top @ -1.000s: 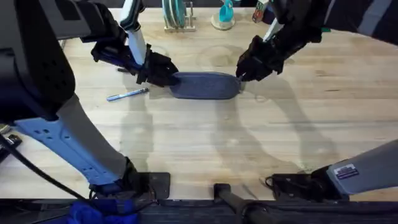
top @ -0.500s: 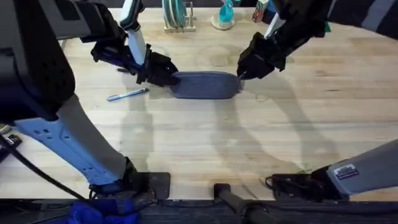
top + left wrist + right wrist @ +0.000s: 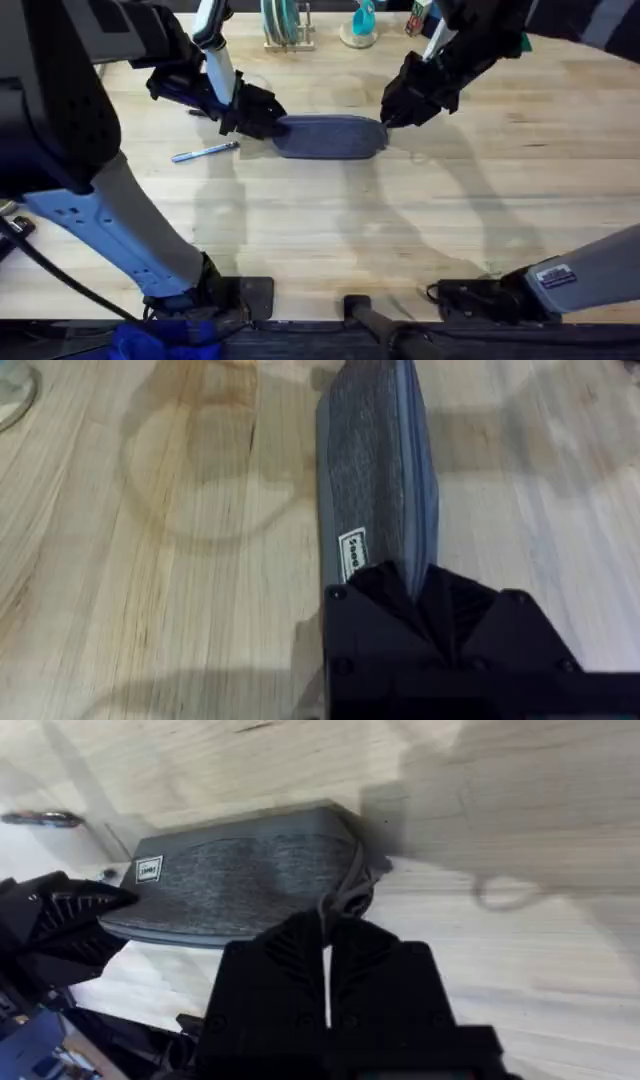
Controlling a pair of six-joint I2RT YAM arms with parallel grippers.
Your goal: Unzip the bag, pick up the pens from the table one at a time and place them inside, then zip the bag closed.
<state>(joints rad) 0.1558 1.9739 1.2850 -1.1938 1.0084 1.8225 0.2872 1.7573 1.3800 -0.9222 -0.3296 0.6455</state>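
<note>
Here the grey-blue bag [image 3: 330,136] is held up above the far middle of the wooden tabletop [image 3: 400,230], its long axis running left to right, with an arm at each end. The left pincer [image 3: 262,118] is pressed together on the bag's left end, pinning it; in the left wrist view the dark fingers straddle the fabric edge just beside a small white label [image 3: 351,547]. The right pincer [image 3: 392,117] is at the opposite end, and in the right wrist view its fingers are nearly pressed together around the loop of cord [image 3: 345,892] hanging from the zipper end, so it appears to be pinching the pull, though the pull itself is too small to make out. The zipper line along the top looks closed, so I judge this to be the opening step: one end anchored, the other gripped, the unzip not yet made. A silvery pen with a blue end [image 3: 205,151] lies on the wood near the bag's left end, well clear of both pincers. A dark slim shape near the left arm may be the black pen, but I cannot tell. The next move calls for drawing the pull along the zipper toward the left end while the left pincer holds firm; if that grip slips, the whole bag will likely swing rather than open.
</note>
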